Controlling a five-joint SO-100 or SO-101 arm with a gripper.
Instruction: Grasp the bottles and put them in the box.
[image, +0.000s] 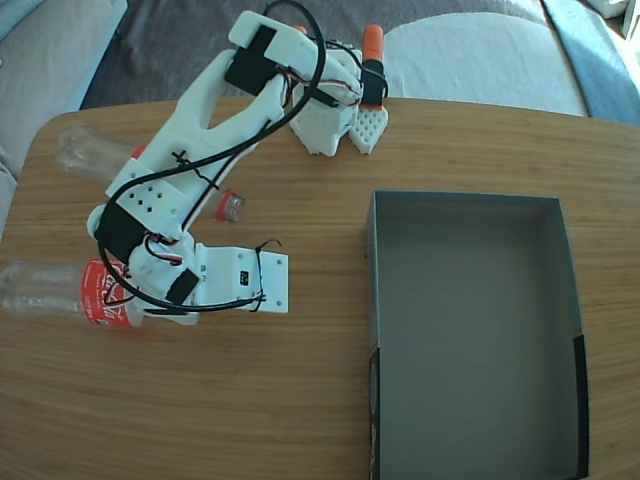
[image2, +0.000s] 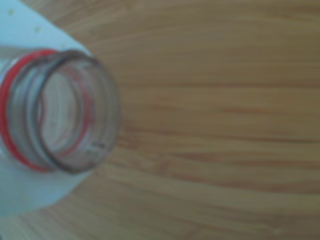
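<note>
Wooden table (image: 300, 400), red-labelled bottles (image: 100, 292).

You see clear glossy plastic bottles (image: 45, 290) — a matt cardboard box (image: 470, 310) — on a smooth wood-grain table (image: 300, 400).

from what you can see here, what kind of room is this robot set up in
Probably a living room at home, not a lab: the rounded wooden table stands against a grey cushioned sofa, and the props are household things, clear plastic cola bottles and a dark grey cardboard box.
</note>
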